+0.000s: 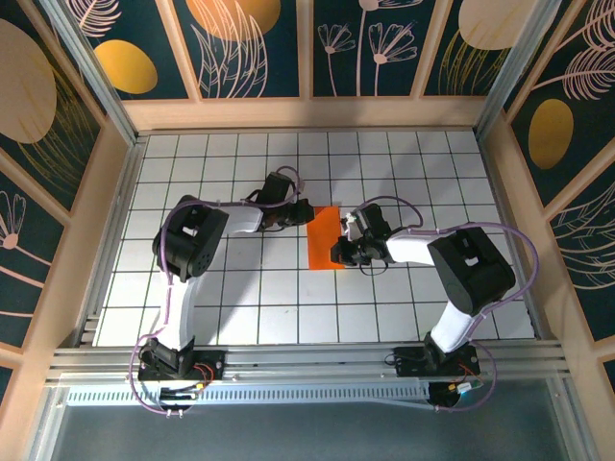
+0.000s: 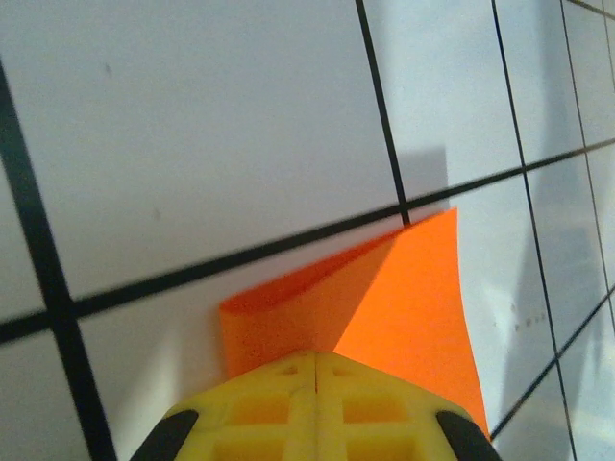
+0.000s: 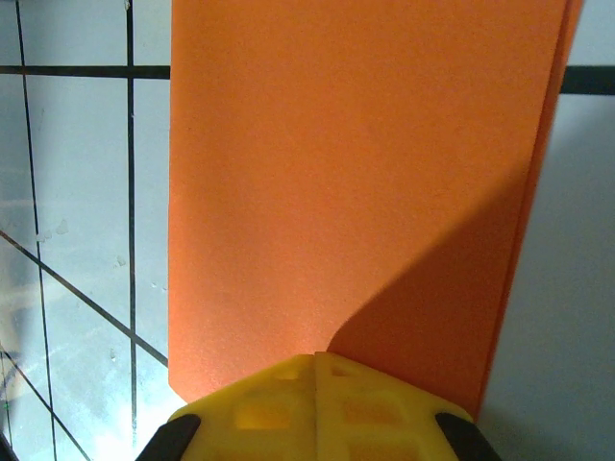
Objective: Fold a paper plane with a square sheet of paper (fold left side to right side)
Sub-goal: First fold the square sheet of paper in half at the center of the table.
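Your left gripper [image 1: 294,213], clenched on nothing, rests its closed tip on the 11 o'clock corner of the square sheet of paper [image 1: 324,240]. The sheet lies folded into a narrow strip at the centre of the table [image 1: 192,163], and the gripper is likely pinning a corner that bows up slightly in the left wrist view. Your right gripper [image 1: 342,253], clenched likewise, bears on the strip near its 4 o'clock edge, probably to hold the loose edges down. The sheet sits in no container, just bare on the grid.
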